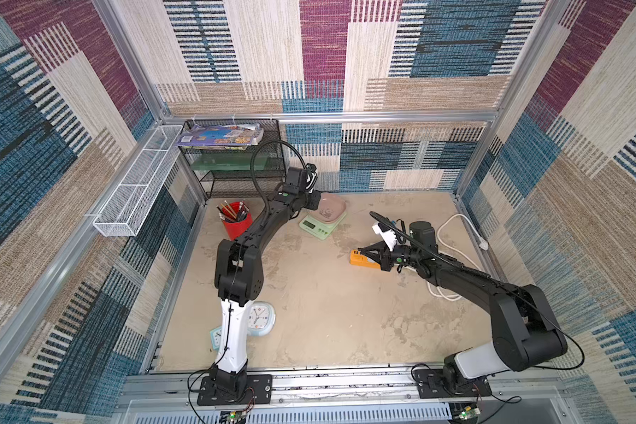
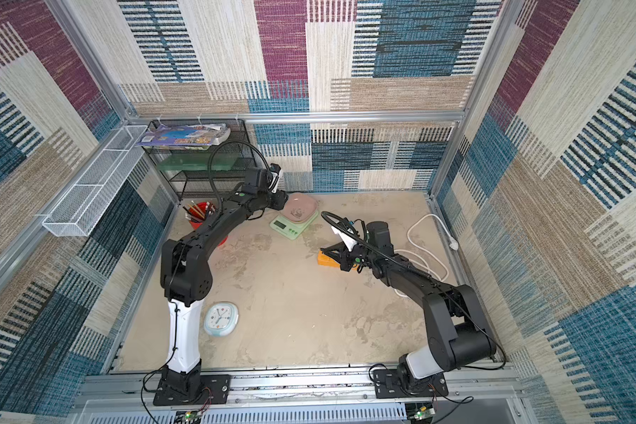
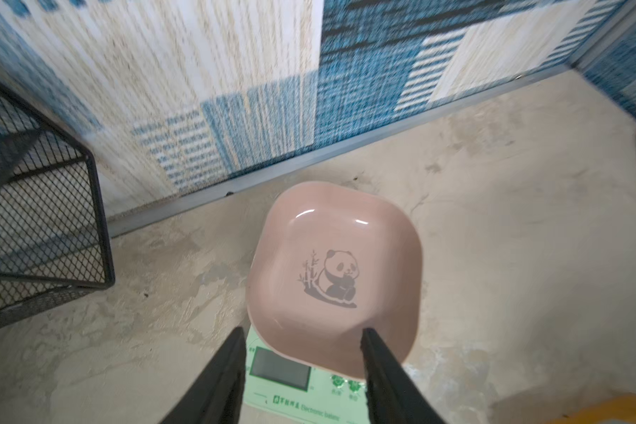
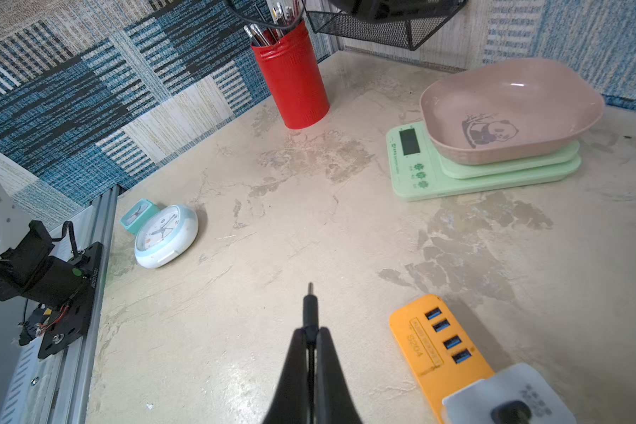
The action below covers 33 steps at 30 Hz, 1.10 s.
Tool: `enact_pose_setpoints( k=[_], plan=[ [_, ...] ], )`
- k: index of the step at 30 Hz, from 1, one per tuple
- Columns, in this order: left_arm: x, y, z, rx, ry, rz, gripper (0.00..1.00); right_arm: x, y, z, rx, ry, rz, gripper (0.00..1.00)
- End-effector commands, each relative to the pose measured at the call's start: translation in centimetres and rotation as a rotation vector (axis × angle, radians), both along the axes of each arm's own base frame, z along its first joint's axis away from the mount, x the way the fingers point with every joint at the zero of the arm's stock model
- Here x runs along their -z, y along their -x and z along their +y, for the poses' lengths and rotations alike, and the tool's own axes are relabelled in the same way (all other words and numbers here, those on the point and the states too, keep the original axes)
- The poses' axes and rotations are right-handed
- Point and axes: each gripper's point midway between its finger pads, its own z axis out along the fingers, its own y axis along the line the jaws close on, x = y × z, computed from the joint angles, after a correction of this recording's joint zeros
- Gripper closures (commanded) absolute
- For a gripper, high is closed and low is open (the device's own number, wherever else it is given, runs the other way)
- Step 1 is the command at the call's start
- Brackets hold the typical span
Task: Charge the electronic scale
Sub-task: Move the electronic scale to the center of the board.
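Both top views: electronic scale (image 1: 318, 225) (image 2: 291, 225) sits toward 12 o'clock on the surface (image 1: 327, 323). Its long axis runs 7-to-1 o'clock, with the display end at 7 and the pink tray end at 1. My left end effector (image 1: 317, 204) hangs at the scale's 11 o'clock corner, just beside the tray. My right end effector (image 1: 359, 251) is over the orange power strip (image 1: 357, 260), and the scale lies at 10 o'clock from it, near but apart. Left is the nearer arm; right has the part that matters.

Left wrist: left end effector (image 3: 302, 330) is open with nothing between the fingers. They straddle the near corner of the pink tray (image 3: 335, 264) above the display. I see no contact with tray or scale.

Right wrist: right end effector (image 4: 311, 332) is clamped on the charging plug (image 4: 310, 301), tip pointing forward over bare surface. One long side edge of the scale (image 4: 474, 180) faces me. I can't resolve the port on it.

My read: the next move turns on swinging the plug toward 10 o'clock and squaring it to that edge.
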Motion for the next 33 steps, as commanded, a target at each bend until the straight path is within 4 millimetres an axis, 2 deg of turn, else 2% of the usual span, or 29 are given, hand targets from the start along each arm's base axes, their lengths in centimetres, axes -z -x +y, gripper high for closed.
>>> enact_pose_setpoints(
  k=[1,6,15,25,29,33],
  plan=[
    [3.6,0.6,2.1,-0.083,-0.090,0.157,0.42,-0.3,-0.4,0.2,0.008,-0.005,0.001,1.00],
    [5.2,-1.3,1.4,-0.071,-0.091,0.158,0.39,0.3,-0.5,0.9,-0.011,0.008,0.027,1.00],
    [6.7,-4.1,1.4,-0.085,-0.107,0.108,0.40,1.0,-0.8,1.8,-0.030,0.028,0.039,1.00],
    [7.8,-6.0,0.7,-0.080,-0.090,0.054,0.51,0.9,-1.2,2.0,0.000,0.035,0.038,1.00],
    [8.2,-6.3,0.2,-0.054,-0.091,0.040,0.52,1.1,-1.2,1.8,-0.001,0.043,0.034,1.00],
    [8.4,-6.4,0.2,-0.039,-0.109,0.033,0.59,1.3,-1.4,1.5,0.003,0.048,0.040,1.00]
  ],
)
